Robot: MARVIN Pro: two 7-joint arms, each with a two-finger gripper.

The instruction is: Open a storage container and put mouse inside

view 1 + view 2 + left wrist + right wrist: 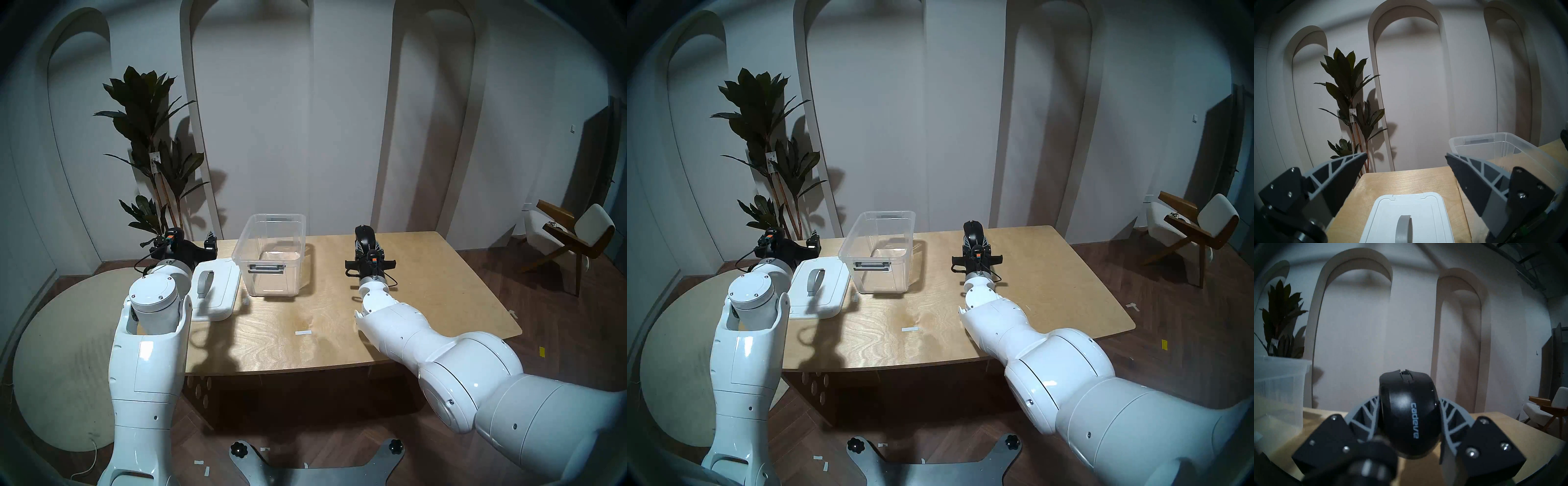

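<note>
- Both arms are glossy white shells with rounded joints, small dark screws and thin panel seams.
- Each wrist ends in a black block with an orange-marked part and looping black cables.
- The left hand [1406, 157] has black fingers [1342, 171] with grey ribbed backs on screwed black plates.
- The right hand [1409, 401] matches.

I count one clear storage container [271, 253], one white lid [217, 288], one black mouse [1407, 411], one table [424, 288], one plant [152, 142], one chair [570, 241], and my two grippers, left gripper [1406, 157] and right gripper [1409, 401].
</note>
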